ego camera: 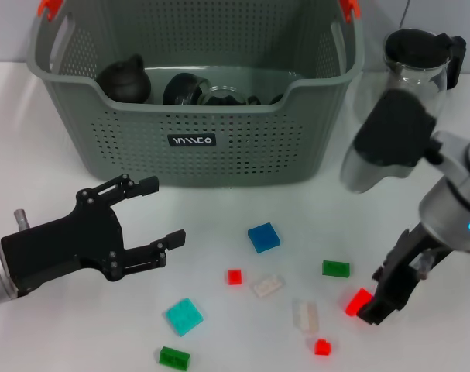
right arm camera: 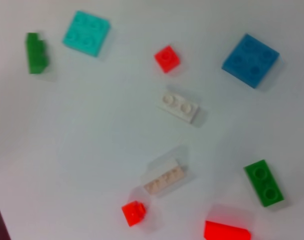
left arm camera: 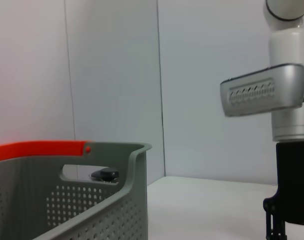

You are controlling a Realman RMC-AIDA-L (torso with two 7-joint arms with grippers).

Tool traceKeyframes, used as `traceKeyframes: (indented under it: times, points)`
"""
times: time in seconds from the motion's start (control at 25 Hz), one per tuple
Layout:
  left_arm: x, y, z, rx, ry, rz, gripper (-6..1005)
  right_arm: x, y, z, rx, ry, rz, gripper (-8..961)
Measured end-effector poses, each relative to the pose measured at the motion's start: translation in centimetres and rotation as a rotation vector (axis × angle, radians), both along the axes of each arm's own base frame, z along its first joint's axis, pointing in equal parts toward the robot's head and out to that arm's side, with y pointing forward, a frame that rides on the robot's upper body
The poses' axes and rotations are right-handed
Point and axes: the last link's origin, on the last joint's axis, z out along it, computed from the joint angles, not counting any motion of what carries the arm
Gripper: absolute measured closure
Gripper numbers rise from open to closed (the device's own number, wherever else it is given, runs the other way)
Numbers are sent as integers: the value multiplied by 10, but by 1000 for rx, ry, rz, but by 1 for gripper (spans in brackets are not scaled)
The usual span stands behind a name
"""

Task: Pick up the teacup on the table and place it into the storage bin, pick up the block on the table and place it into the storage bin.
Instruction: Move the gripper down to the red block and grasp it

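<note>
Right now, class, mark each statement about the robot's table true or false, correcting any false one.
1. The grey-green perforated storage bin already holds dark teaware. True.
2. The left gripper holds a block. False: it hangs open and empty before the bin.
3. The right gripper is down beside a red block. True.
4. The blue square block lies inside the bin. False: it lies on the table.

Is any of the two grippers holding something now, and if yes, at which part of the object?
The left gripper is open and holds nothing. The right gripper is down at a red block, but it is open and does not grip the block.
</note>
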Motion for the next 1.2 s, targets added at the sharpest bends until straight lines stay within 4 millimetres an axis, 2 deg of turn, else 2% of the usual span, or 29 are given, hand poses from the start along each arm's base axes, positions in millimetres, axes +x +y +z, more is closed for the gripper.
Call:
traceKeyframes:
  times: [0.2,0.8,1.2]
  points:
    - [0,0,0,16,14,-19,172,2,-1,-15,20,-41,-48,264]
    - [0,1,0,31,28,-38,172,11,3,-31,70,-64,-83,269]
    - [0,0,-1,30,27,-38,172,9,4,-40,90,-73,-62,274]
